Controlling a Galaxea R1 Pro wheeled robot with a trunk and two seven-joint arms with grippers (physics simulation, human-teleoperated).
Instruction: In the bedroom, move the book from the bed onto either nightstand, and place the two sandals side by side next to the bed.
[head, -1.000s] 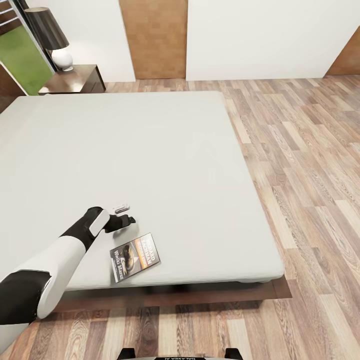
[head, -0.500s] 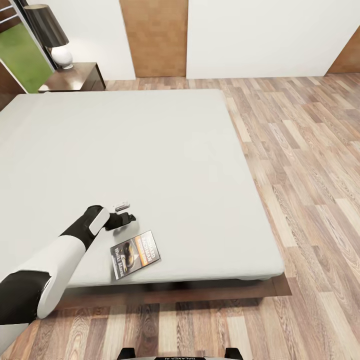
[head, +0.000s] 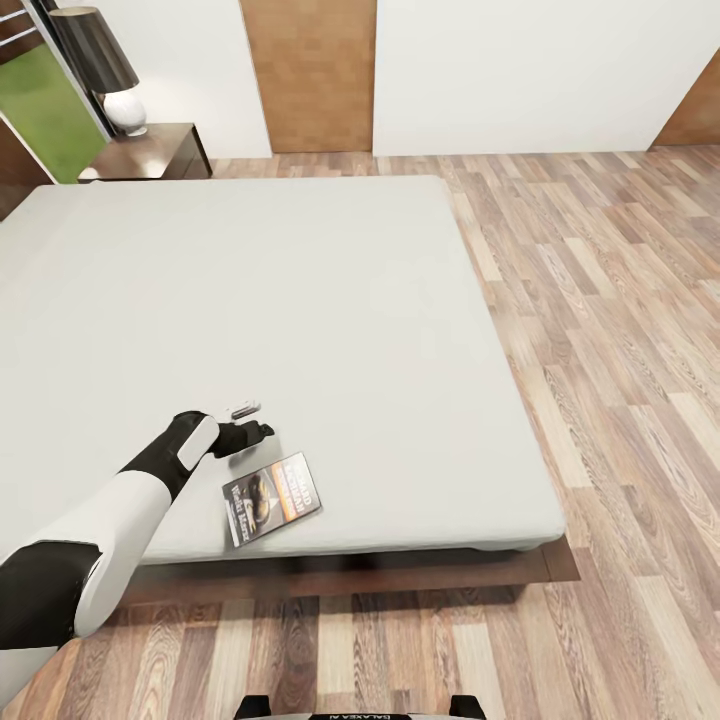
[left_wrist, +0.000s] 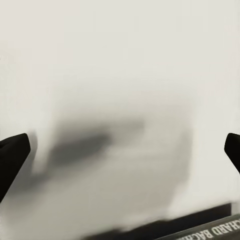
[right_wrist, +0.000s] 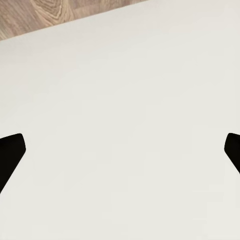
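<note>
The book (head: 271, 497), a thin paperback with an orange band, lies flat on the light-grey bed (head: 320, 300) close to its front edge. My left gripper (head: 262, 432) hovers low over the mattress just beyond the book's far corner, open and holding nothing. In the left wrist view its fingertips (left_wrist: 12, 150) stand wide apart, with the book's edge (left_wrist: 212, 231) at the frame's rim. My right gripper (right_wrist: 122, 152) is open over bare mattress. The nightstand (head: 150, 155) stands at the bed's far left corner. The sandals are out of view.
A black-shaded lamp (head: 100, 65) stands on the nightstand. Wood-plank floor (head: 620, 330) runs along the bed's right side and in front of its dark frame (head: 330, 575). Tan doors (head: 310, 75) sit in the far white wall.
The whole picture has shifted slightly upward, so the camera has moved. The left gripper now stands a little nearer the book.
</note>
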